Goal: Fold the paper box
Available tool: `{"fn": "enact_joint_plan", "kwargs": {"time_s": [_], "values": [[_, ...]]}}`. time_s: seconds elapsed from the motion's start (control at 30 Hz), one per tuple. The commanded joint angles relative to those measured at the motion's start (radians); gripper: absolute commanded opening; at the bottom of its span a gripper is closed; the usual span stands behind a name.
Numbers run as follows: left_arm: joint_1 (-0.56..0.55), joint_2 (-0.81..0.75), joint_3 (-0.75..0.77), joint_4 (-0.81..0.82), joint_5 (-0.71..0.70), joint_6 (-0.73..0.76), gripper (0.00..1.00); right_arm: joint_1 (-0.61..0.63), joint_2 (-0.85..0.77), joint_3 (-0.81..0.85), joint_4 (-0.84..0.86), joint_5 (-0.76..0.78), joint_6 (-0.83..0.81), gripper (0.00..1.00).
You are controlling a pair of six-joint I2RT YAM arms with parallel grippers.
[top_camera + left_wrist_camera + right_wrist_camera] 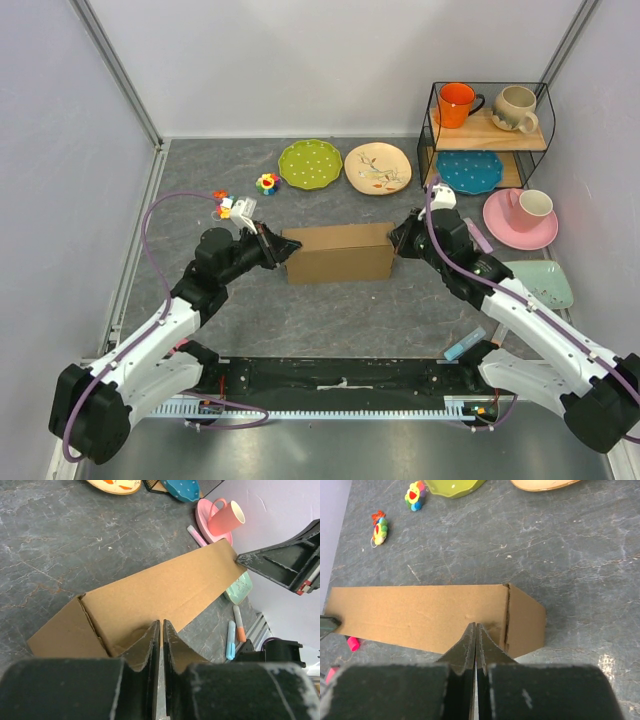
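Note:
The paper box (338, 252) is a plain brown cardboard block, closed up and lying lengthwise mid-table between the two arms. My left gripper (283, 248) is at its left end. In the left wrist view its fingertips (154, 628) stand almost together over the box top (165, 587), with nothing visible between them. My right gripper (397, 238) is at the right end, shut, its tips resting on the box top (420, 615) close to the end panel (525, 622). The right gripper's tip (241, 559) touches the box's far corner in the left wrist view.
Behind the box lie a green plate (310, 163), a tan plate (378, 167) and small toys (267, 183). A wire shelf (488, 140) at back right holds mugs and a blue plate. A pink cup on a saucer (520, 218), a mint dish (545, 283) and markers (465, 345) lie right.

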Motion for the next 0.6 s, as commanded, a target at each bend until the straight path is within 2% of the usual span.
{"fn": "enact_joint_plan", "kwargs": {"time_s": [0.0,0.1,0.23,0.43,0.57], "values": [[-0.005,0.006,-0.041,-0.01,0.012,-0.024,0.13,0.005,0.025,0.09,-0.013,-0.091,0.024,0.0],[-0.005,0.014,-0.024,-0.033,0.006,-0.003,0.13,0.005,0.043,0.122,0.032,-0.149,0.047,0.0],[-0.005,0.018,-0.025,-0.032,-0.003,0.002,0.13,0.005,0.063,0.084,0.013,-0.126,0.036,0.0],[-0.005,0.012,-0.039,-0.05,0.003,0.02,0.12,0.003,0.028,-0.109,-0.013,-0.105,0.044,0.0],[-0.023,-0.047,-0.071,-0.088,-0.024,0.034,0.12,0.006,-0.076,-0.246,-0.008,-0.117,0.093,0.0]]}}
